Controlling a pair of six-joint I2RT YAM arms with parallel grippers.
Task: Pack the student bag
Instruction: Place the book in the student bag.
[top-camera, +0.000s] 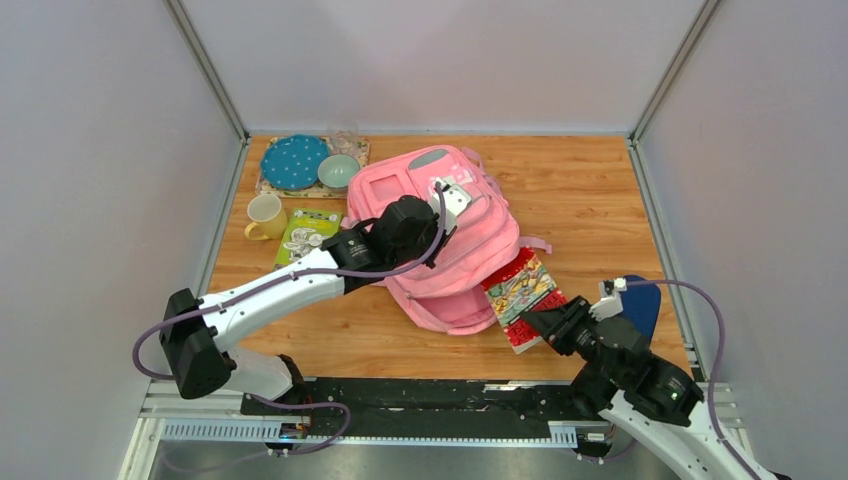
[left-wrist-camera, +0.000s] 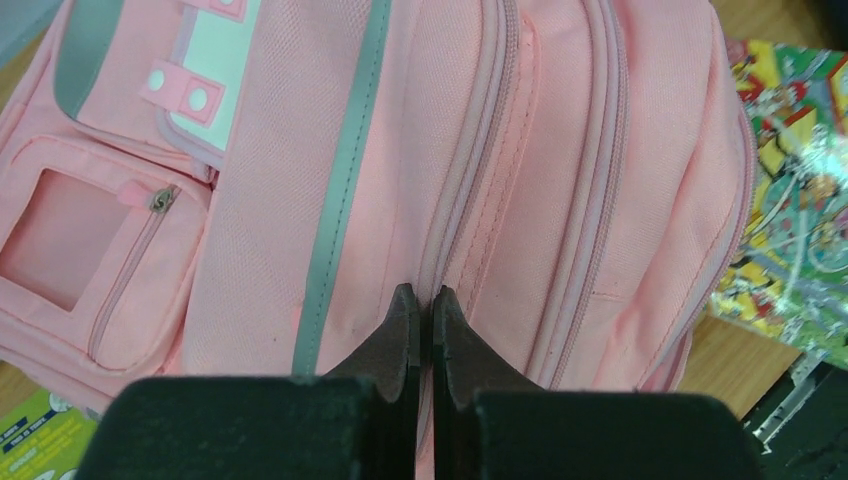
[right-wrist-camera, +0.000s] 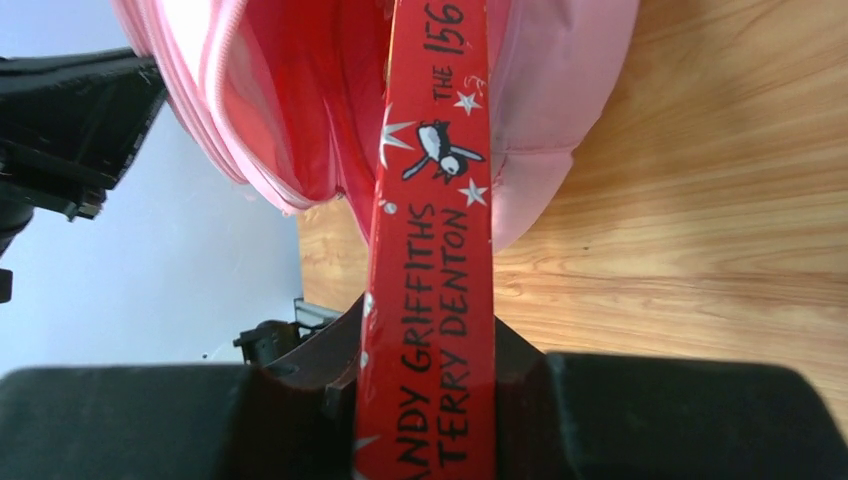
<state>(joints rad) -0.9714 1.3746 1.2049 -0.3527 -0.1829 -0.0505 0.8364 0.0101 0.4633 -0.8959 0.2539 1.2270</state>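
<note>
At the near right edge of the table (top-camera: 585, 190), right gripper (right-wrist-camera: 425, 340) is clamped on a red-spined book (right-wrist-camera: 432, 250), spine up in the wrist view. Author names "Andy Griffiths" and "Terry Denton" are readable on the spine. The book's far end sits in the open mouth of the student bag (right-wrist-camera: 565, 80). A dark blue case (top-camera: 642, 305) lies just right of that gripper.

Mid-table, the pink student bag (top-camera: 485, 235) lies flat, front side up, its open end toward the arms. Left gripper (left-wrist-camera: 421, 300) sits over the bag, jaws clenched together, tips on a zip seam beside a grey strip (left-wrist-camera: 340, 190); can't tell if anything is pinched.

Far left: a green booklet (top-camera: 305, 232) and a yellow mug (top-camera: 264, 217). Behind them, a blue dotted plate (top-camera: 295, 162) and a teal bowl (top-camera: 338, 172) sit on a mat (top-camera: 270, 188).
</note>
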